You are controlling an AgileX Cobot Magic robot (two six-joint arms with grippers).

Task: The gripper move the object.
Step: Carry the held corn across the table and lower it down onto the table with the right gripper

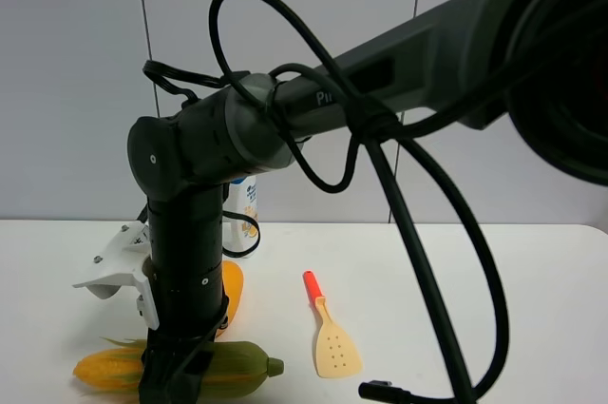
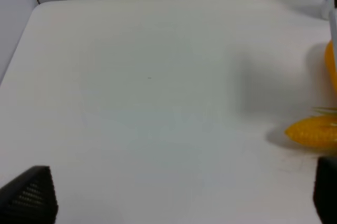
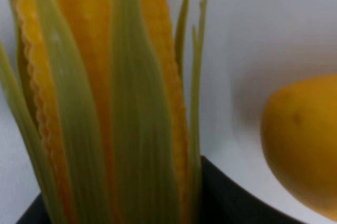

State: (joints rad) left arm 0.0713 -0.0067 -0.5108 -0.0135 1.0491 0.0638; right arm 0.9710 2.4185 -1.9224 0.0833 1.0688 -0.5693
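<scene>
- R gripper point(image 1: 176, 375) down astride corn point(image 1: 242, 366), near table point(image 1: 494, 271) front-left edge; clamped or not, can't tell.
- L gripper point(image 2: 177, 195) tips apart, open tabletop ahead.
- Arm point(image 1: 399, 62) print "Pi…"; bottle point(image 1: 244, 197) label unreadable.

My high camera looked from the near side across the white table point(image 1: 532, 271) to the far wall, with my right arm point(image 1: 380, 71) crossing close before the lens. My left wrist camera looked down from well above the table's bare left part. My right wrist camera sat hard against the toy corn point(image 1: 242, 366). All three views shared that corn and the mango point(image 1: 231, 290) beside it.
</scene>
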